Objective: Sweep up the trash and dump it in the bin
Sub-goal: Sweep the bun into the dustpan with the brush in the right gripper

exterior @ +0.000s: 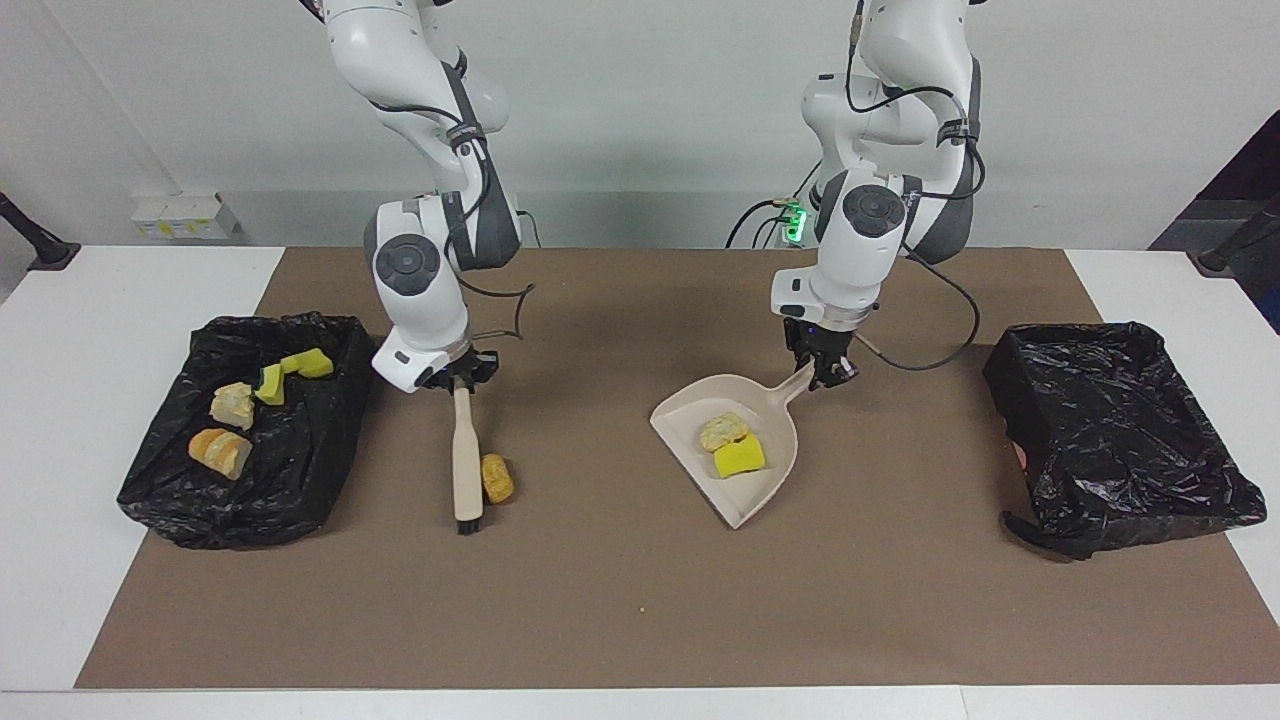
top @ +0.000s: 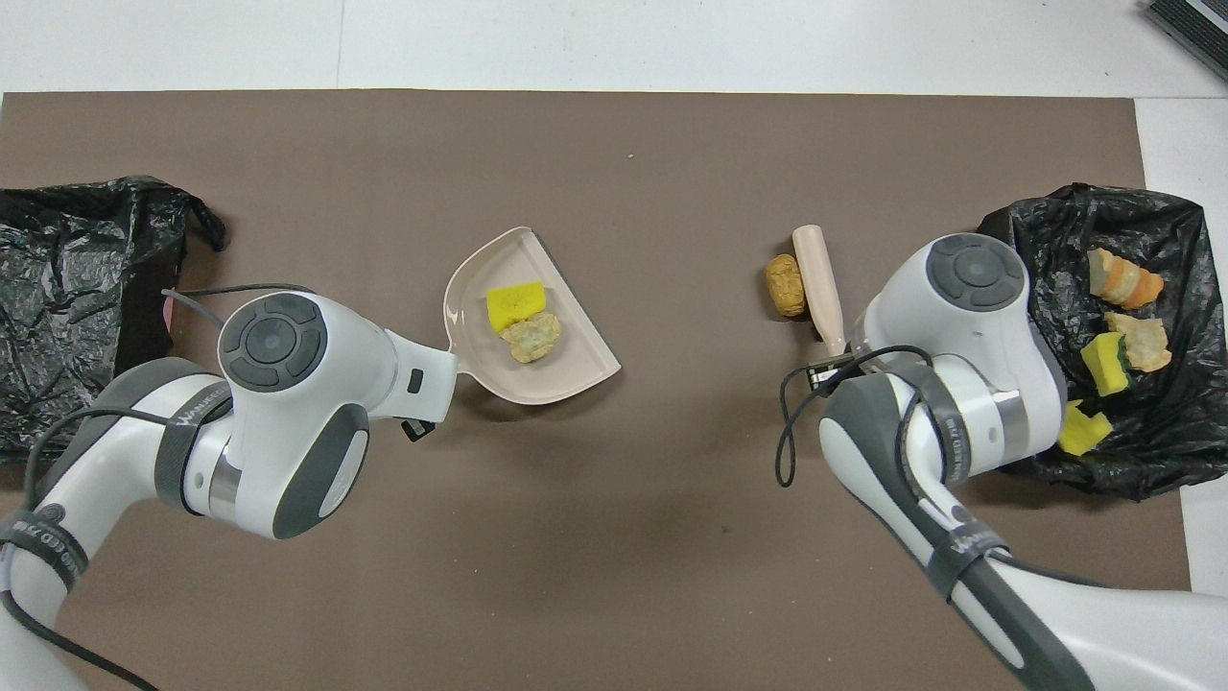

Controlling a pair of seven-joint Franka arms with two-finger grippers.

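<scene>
1. Looking from the facing view: my right gripper [exterior: 458, 383] is clamped on the handle of the beige wooden brush [exterior: 464, 462], whose bristles rest on the brown mat with the golden-brown bread-like lump [exterior: 497, 478] touching its head on the dustpan's side. My left gripper [exterior: 830, 377] holds the handle of the beige plastic dustpan [exterior: 775, 470], which carries a yellow sponge chunk [exterior: 739, 458] and a pale bread lump [exterior: 724, 431].
2. In that view, four pieces already lie in the black-lined bin [exterior: 300, 470] at the right arm's end; the other black-lined bin [exterior: 1120, 440] shows none.
3. Looking from overhead: lump and dustpan are well apart. I judge I should keep the bristles down, push the lump steadily toward the pan's open lip [top: 585, 331], and hold the pan flat so nothing rolls under or out.
</scene>
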